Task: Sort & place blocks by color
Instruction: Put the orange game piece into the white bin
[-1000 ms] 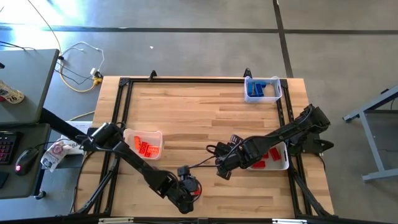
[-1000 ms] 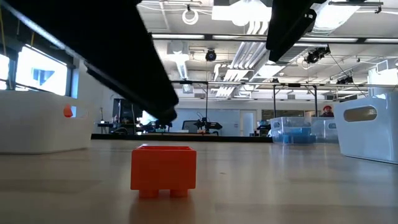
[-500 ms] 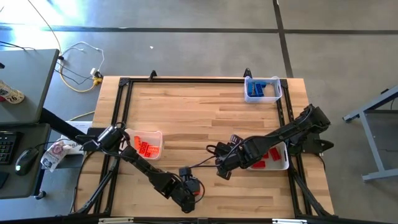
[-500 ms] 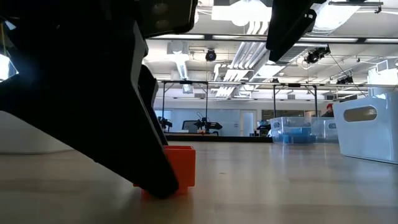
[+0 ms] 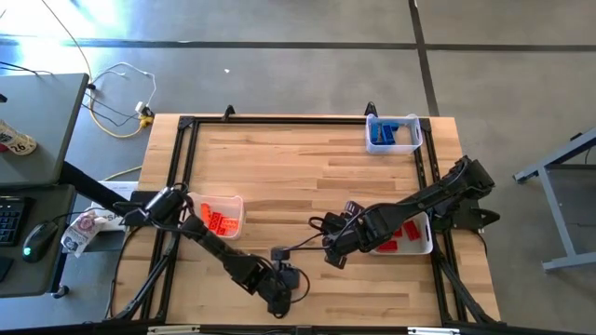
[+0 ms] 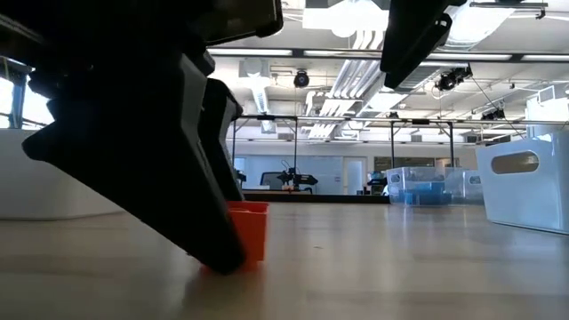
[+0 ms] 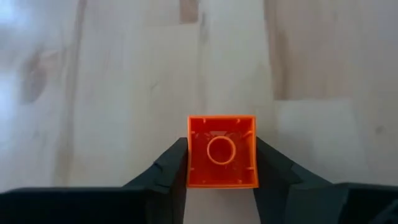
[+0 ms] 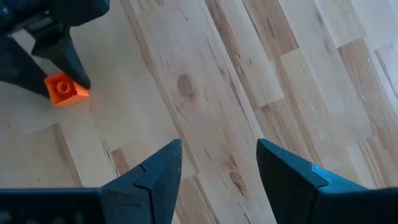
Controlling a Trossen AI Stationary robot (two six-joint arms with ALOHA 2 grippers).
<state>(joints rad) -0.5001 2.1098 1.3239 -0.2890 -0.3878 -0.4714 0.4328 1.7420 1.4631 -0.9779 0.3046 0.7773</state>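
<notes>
Beyond the right end effector point(image 8: 217, 171), spread, the left end effector point(image 8: 59, 74) grips an orange block point(image 8: 65, 90).

Brightly lit from ceiling lights point(image 6: 342, 20) overhead and a window point(image 6: 11, 98) at one side. Harsh sun glare on the floor point(image 5: 56, 23) in the high view. Black, backlit, out-of-focus fingers point(image 6: 191, 169) close to the low camera. Soft, faint shadows on the surface point(image 7: 124, 93).

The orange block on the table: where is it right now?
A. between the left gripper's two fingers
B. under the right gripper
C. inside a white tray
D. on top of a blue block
A: the left wrist view shows the orange block squeezed between the left gripper's two dark fingers on the wood.
</notes>
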